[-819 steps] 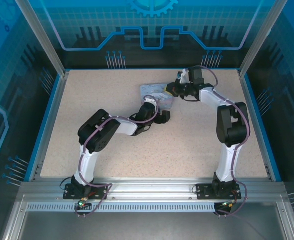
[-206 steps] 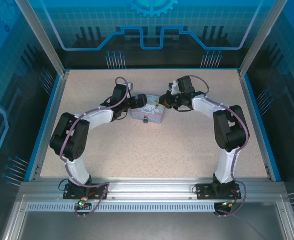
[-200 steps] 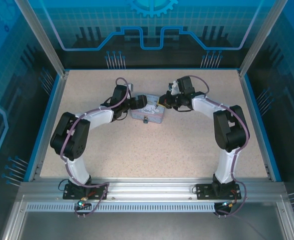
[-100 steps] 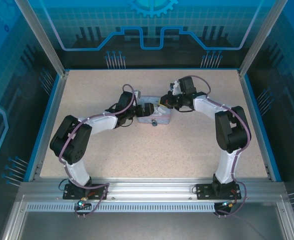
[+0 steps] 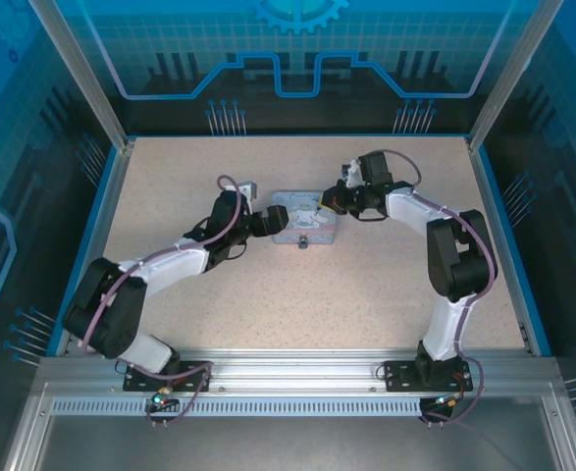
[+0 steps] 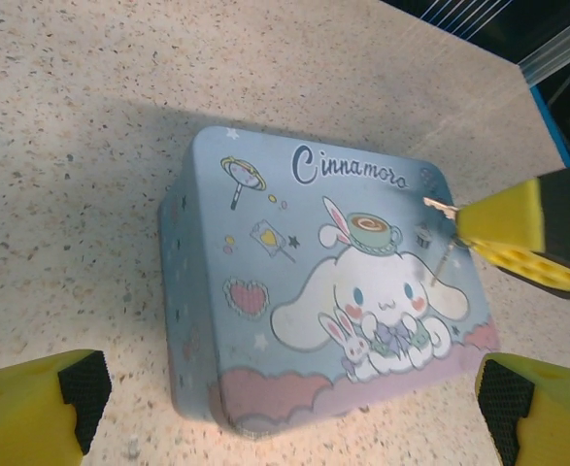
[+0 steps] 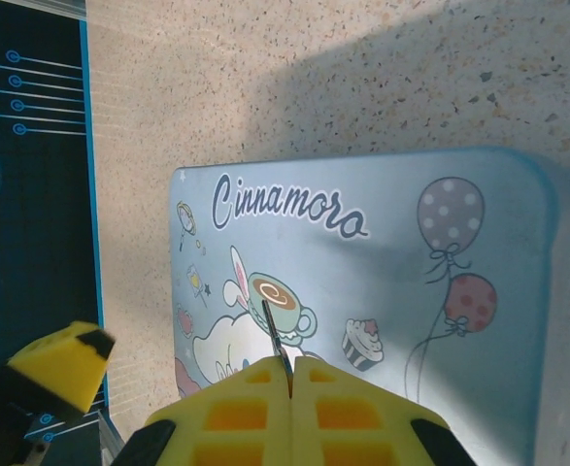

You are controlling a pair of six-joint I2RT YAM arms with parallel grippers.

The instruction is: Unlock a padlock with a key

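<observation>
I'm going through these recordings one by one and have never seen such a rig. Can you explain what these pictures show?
Two robot arms are bolted at the near edge of a speckled table. The wide picture looks down from above and behind them. The other two pictures come from a camera on each wrist, so yellow fingertips show at their edges. On the table sits a pastel cartoon tin, with what looks like a tiny dark padlock on its near side. The left arm has its jaws wide open at the tin's left side, holding nothing. The right arm has its jaws shut on a small key, held over the tin's lid.
</observation>
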